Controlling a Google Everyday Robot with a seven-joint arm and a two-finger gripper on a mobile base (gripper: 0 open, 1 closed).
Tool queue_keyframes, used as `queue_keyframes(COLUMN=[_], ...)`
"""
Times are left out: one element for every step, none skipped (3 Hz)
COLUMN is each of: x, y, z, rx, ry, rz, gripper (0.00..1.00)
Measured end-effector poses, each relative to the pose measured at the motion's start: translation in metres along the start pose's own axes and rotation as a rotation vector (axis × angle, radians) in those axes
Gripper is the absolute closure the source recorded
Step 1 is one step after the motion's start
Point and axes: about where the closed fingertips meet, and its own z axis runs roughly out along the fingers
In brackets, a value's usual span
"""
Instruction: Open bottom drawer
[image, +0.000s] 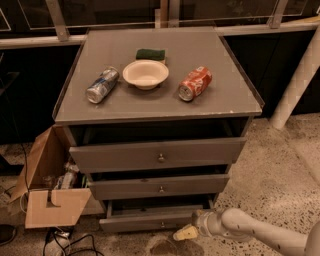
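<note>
The grey cabinet has three drawer fronts. The bottom drawer is the lowest and narrowest, with a small round knob at its centre; it stands pulled out a little, with a dark gap above it. My gripper is low near the floor, just right of and slightly below the knob, in front of the drawer's right half. The white arm comes in from the lower right.
The middle drawer and top drawer stand above it. On the cabinet top lie a silver can, a white bowl, a green sponge and a red can. An open cardboard box stands at the left.
</note>
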Motion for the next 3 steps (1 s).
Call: queue_keyframes(x=[0.0, -0.009, -0.023], y=[0.0, -0.011, -0.03], z=[-0.001, 0.011, 0.031], rx=[-0.001, -0.01, -0.02], ry=[0.0, -0.005, -0.004], rz=[0.0, 0.004, 0.0], gripper=[0.0, 0.0, 0.0])
